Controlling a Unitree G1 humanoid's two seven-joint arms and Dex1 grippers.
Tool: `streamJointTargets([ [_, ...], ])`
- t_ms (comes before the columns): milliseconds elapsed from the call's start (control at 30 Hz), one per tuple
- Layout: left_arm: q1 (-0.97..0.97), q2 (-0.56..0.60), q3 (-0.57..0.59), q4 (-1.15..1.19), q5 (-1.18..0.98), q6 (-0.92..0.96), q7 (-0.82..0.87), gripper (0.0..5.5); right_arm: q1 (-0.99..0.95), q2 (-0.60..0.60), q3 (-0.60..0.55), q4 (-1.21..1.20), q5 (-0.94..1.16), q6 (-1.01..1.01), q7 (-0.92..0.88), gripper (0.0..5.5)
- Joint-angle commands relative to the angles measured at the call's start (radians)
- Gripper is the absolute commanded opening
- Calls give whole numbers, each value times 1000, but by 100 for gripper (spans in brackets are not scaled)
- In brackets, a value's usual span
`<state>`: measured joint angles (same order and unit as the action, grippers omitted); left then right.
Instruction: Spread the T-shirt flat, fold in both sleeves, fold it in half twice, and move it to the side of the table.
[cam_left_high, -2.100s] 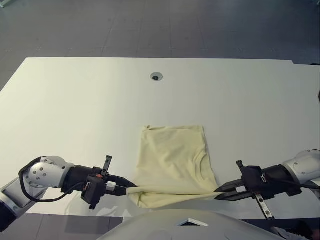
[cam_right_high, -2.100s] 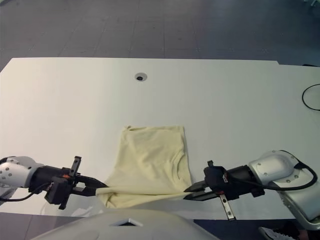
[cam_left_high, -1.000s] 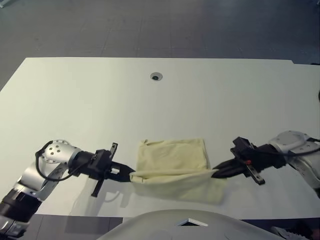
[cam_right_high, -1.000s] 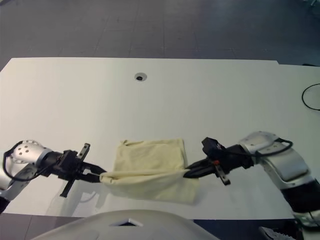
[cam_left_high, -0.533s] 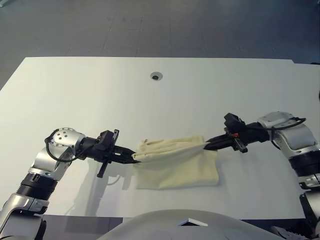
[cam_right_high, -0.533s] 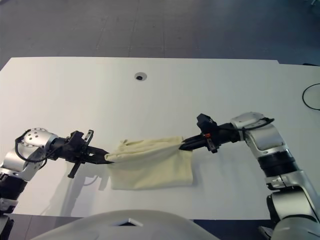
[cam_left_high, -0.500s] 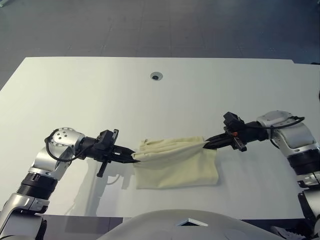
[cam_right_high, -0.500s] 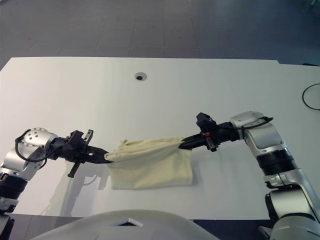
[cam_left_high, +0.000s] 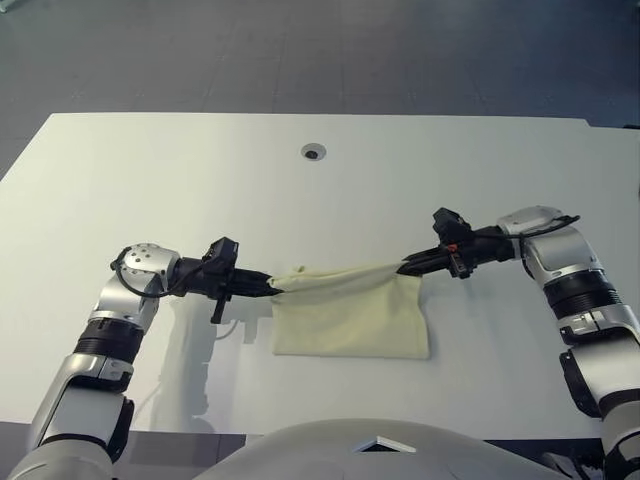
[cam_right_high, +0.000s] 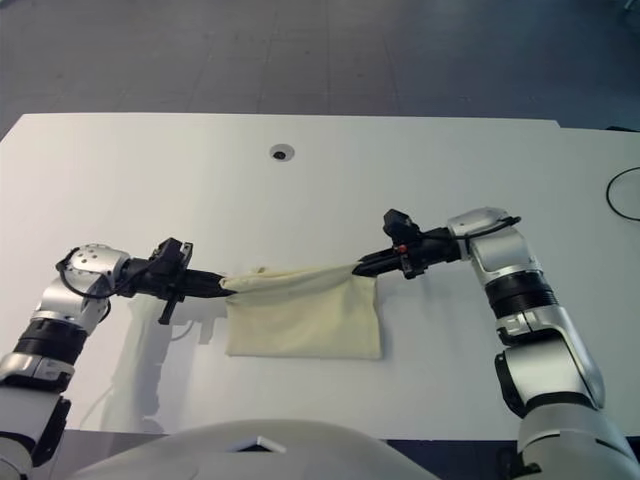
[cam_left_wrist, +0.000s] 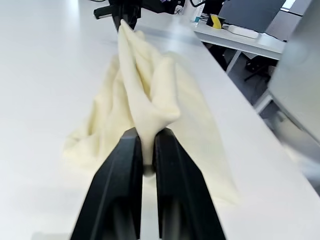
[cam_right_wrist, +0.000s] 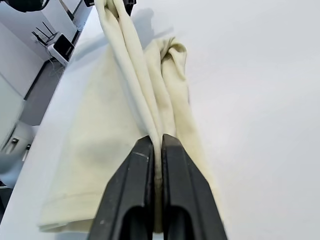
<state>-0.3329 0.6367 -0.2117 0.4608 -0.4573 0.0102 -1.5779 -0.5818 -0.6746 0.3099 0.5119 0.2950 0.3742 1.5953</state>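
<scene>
T-shirt, folded, stretches left-right between left claw and right claw, both pinching it, over white table; grey floor beyond.

A wide white rectangular table takes the middle and lower part of the frame. A small round metal-rimmed hole sits in its top, near the far edge, a little left of centre. Across the upper part lies a dark grey tiled floor. A thin black cable loop shows at the right edge. The light is even.
</scene>
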Motion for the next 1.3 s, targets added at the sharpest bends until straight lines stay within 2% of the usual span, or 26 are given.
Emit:
streamJointTargets([
  [33,-32,-37,16,59,51,-26,23,17,-24,1,-4,58,-47,-39,1,1],
  [200,-82,-78,55,99,52,-8,60,17,-20,-1,-21,83,-60,-60,9,1],
  [333,-82,-92,91,28,-4,43,27,17,-12,-23,-48,32,-6,-37,18,1],
  [667,-84,-109,101,-107,-34,136,4,17,109,-187,-84,-217,177,58,18,1],
  [833,-143,-160,76,-16,41,91,51,17,128,-203,-91,-189,150,59,16,1],
  [1100,-240,-268,39,227,183,-47,153,17,73,-119,-57,0,27,4,-6,1],
  [1133,-251,-284,37,255,199,-67,172,53,71,-107,-55,18,18,-5,-8,1],
  [1300,-294,-324,38,375,255,-122,222,130,51,-67,-66,94,-16,-12,-14,1],
])
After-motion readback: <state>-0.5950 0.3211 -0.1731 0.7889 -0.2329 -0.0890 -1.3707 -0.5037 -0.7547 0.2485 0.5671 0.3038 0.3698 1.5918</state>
